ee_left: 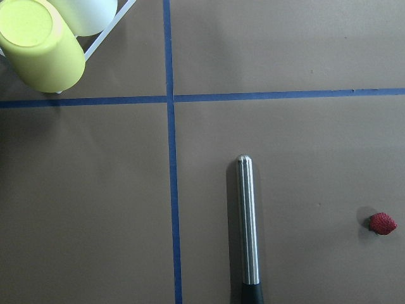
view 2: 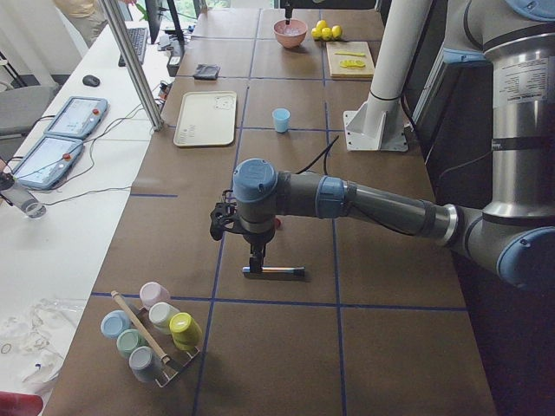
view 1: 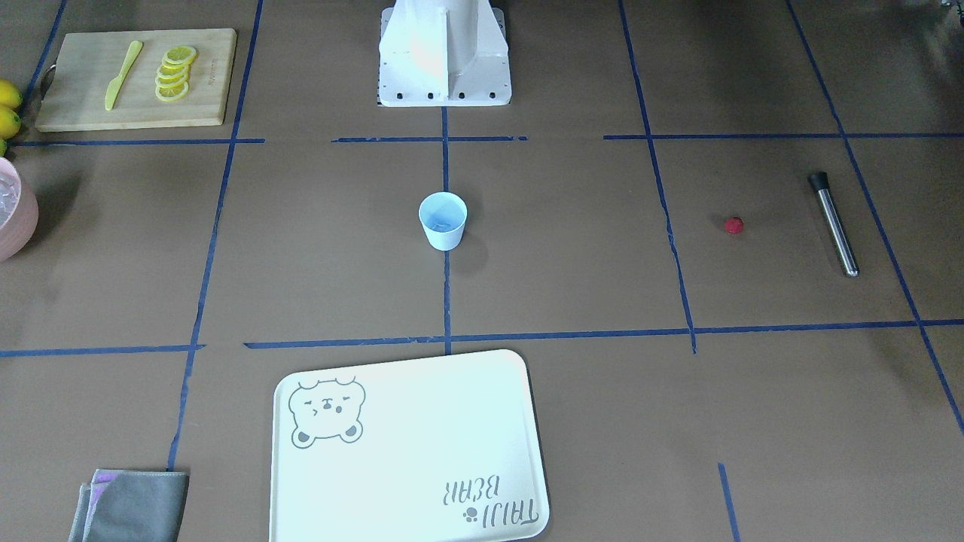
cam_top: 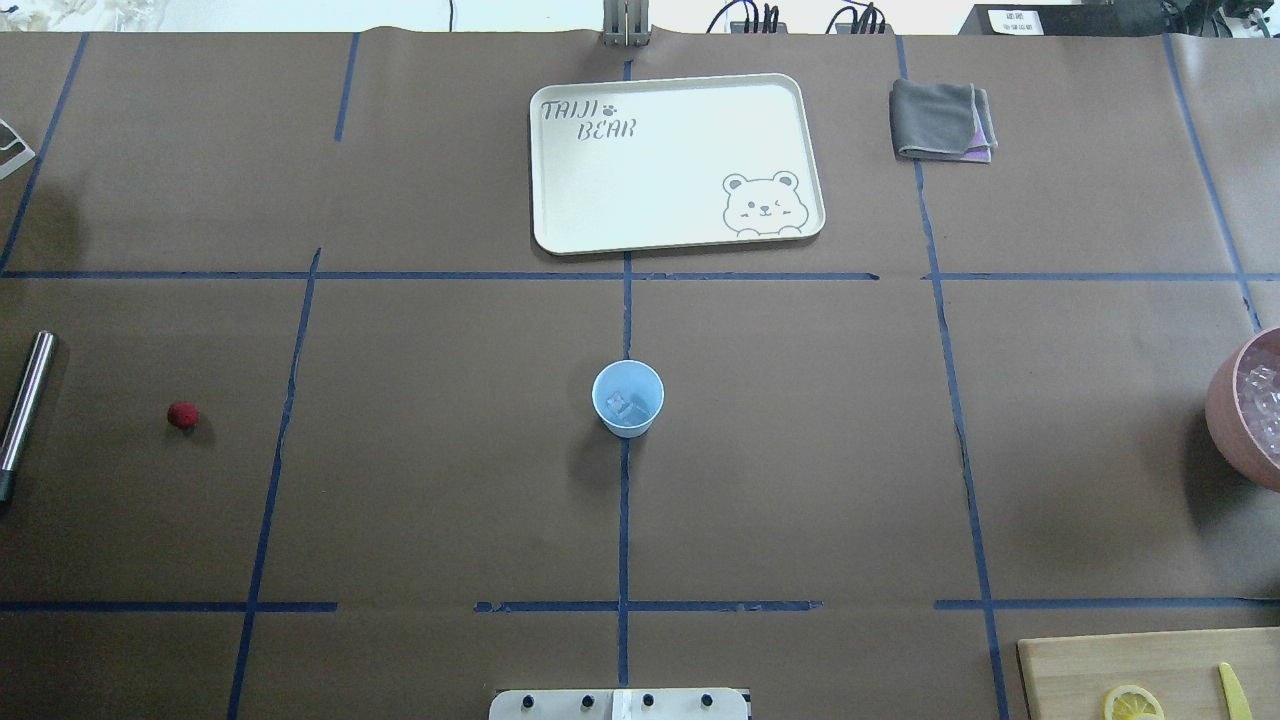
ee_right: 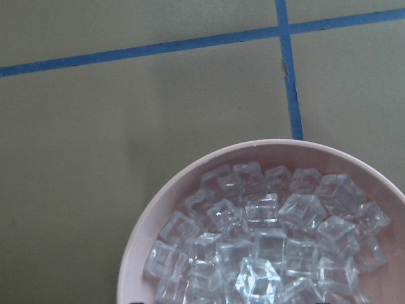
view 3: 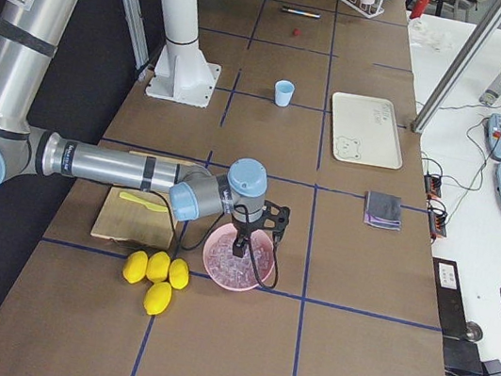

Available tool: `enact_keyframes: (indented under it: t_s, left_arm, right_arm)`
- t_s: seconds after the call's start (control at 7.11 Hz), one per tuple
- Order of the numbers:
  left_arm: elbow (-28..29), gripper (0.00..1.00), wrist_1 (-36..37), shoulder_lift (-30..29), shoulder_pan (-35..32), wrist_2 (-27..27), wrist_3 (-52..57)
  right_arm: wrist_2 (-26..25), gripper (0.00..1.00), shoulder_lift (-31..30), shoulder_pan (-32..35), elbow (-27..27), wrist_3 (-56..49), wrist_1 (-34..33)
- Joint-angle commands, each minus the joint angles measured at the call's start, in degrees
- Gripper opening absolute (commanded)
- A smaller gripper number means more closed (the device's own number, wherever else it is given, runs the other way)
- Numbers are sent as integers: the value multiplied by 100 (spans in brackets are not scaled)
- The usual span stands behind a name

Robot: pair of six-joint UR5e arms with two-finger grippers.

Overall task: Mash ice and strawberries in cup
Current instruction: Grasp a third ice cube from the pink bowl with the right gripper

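Note:
The pale blue cup [cam_top: 628, 398] stands at the table's middle, with a couple of ice cubes [cam_top: 625, 405] in it. The red strawberry [cam_top: 182, 414] lies on the table far left, beside a steel muddler [cam_top: 25, 400]; both show in the left wrist view, the strawberry [ee_left: 382, 223] right of the muddler [ee_left: 247, 221]. My left gripper [view 2: 257, 260] hangs just above the muddler; I cannot tell if it is open. My right gripper [view 3: 242, 242] hangs over the pink bowl [view 3: 218, 274] full of ice [ee_right: 272, 234]; it is open.
A white bear tray [cam_top: 560, 215] lies beyond the cup, with a grey cloth [cam_top: 940, 120] to its right. A cutting board [view 1: 211, 75] holds lemon slices [view 1: 175, 73] and a yellow knife [view 1: 123, 74]. Whole lemons [view 3: 156, 273] lie by the bowl. A cup rack [view 2: 152, 334] stands at the left end.

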Motion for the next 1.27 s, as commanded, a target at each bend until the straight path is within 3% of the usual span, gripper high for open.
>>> enact_keyframes:
  t_s: [0.0, 0.84, 1.13]
  left_arm:
    - [-31, 100, 0, 0, 0, 0, -9]
    - [-31, 100, 0, 9, 0, 0, 0]
    - [4, 100, 0, 9, 0, 0, 9]
  right_arm:
    - [7, 93, 173, -6, -370, 247, 297]
    - [16, 90, 173, -304, -608, 169, 288]
    - [25, 83, 173, -322, -652, 152, 288]
